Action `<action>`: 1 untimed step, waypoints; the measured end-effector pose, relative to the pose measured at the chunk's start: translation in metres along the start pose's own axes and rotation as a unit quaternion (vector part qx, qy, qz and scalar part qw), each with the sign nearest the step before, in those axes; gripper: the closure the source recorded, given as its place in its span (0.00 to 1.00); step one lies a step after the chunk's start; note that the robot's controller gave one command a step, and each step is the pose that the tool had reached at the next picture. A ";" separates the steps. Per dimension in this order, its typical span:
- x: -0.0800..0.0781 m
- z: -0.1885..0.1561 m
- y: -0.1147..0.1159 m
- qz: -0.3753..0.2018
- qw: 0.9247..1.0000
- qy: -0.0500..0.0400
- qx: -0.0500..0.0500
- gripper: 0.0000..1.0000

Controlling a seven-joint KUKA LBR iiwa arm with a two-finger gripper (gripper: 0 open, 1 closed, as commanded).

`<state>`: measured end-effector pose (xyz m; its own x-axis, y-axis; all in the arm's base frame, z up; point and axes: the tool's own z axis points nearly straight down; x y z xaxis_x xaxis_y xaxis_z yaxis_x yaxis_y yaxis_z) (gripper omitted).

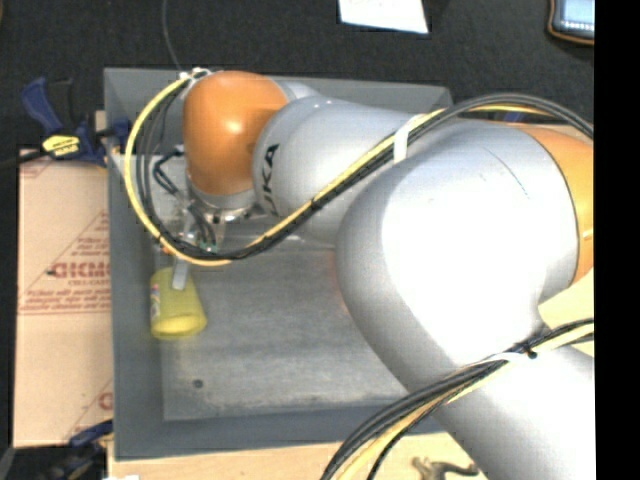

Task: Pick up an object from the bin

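Yellow stubby cylinder with rounded ends, matt and plastic or foam by its look [177,310], lies on its side close to the left wall of the grey metal bin [130,368]. It is directly below the gripper [181,271] and touching or all but touching its tip. Whether the gripper is spread, closed or pinching the cylinder I cannot tell, because the wrist and its cables hide most of it.

Judged from this, the step in hand is the grasp. To do it well, the gripper should straddle the cylinder's short width, not its length. It should close about the middle, so that the round body neither rolls nor squirts out toward the wall. A smooth curved skin gives little hold, so a low, centred grip seems wise before any lift.

Right of the gripper the bin's floor is dull, lightly scuffed sheet metal. Over it stretches the glossy silver arm with its orange joint cap [230,128].
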<state>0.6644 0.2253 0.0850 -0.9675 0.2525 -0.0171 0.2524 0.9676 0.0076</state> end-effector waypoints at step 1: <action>0.001 0.000 0.002 -0.001 1.000 -0.001 -0.002 0.00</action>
<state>0.6634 0.2272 0.0855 -0.9677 0.2514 -0.0188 0.2512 0.9679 0.0123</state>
